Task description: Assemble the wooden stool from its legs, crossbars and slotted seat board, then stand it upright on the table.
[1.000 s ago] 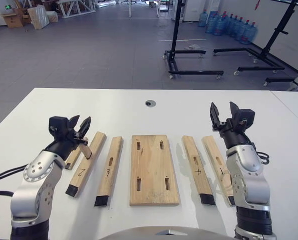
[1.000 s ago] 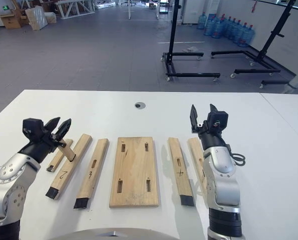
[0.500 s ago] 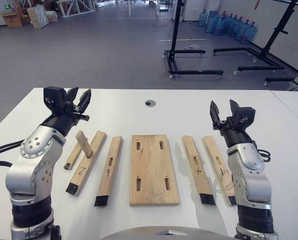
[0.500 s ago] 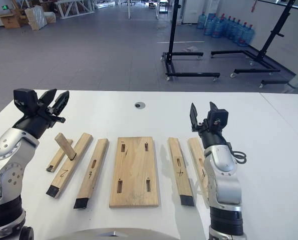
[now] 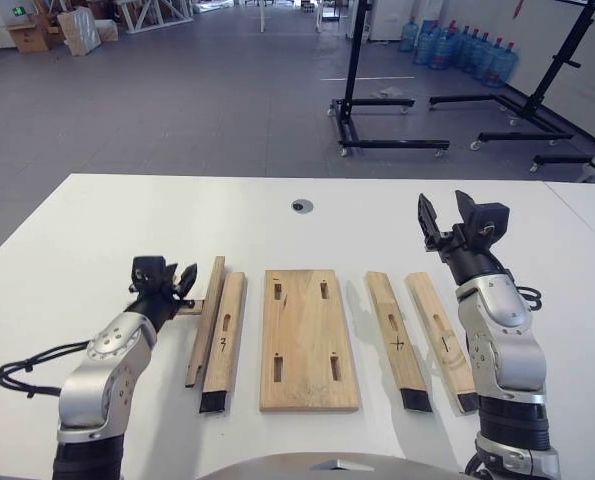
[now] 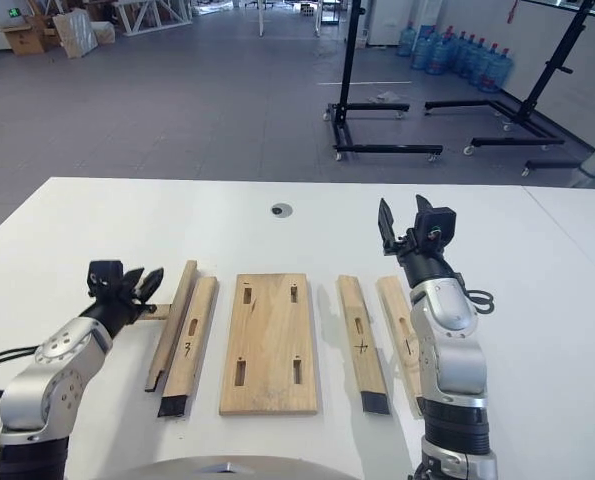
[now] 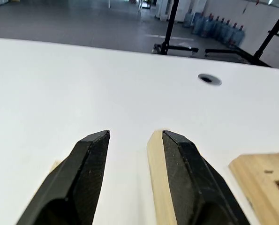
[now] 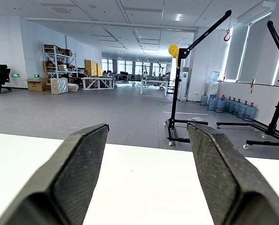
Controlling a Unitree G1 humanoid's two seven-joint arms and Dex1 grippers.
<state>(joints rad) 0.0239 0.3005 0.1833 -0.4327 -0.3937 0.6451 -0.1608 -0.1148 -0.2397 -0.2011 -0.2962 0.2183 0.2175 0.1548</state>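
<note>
Our left claw (image 5: 182,276) sits low over the table (image 5: 97,230) with its fingers (image 7: 87,178) spread and nothing pinched between them; its tips point toward 1 o'clock. The piece the next move turns on is the short crossbar (image 6: 158,312), which lies just at 5 o'clock from those tips. Its long axis runs 3 to 9, and its 3 o'clock end meets the side of the tipped leg (image 5: 205,320). We cannot tell whether that end is seated in the leg's slot or only butts against it. The tipped leg stands on its narrow edge, running almost 12 to 6 with a slight lean toward 1 and 7, hard against the flat leg (image 5: 224,325) at its 3 o'clock. In the left wrist view a pale strip (image 7: 157,187) lies along the inner face of one finger, and we cannot say which piece it is. The board (image 5: 307,340) lies flat in the middle, with the far legs (image 5: 394,335) at its 3 o'clock. Our right claw (image 5: 444,210) is raised above their 12 o'clock ends, spread and holding nothing. We judge the left arm far nearer to the crossbar, so seating it falls to that arm, with the push going toward 3 o'clock.
</note>
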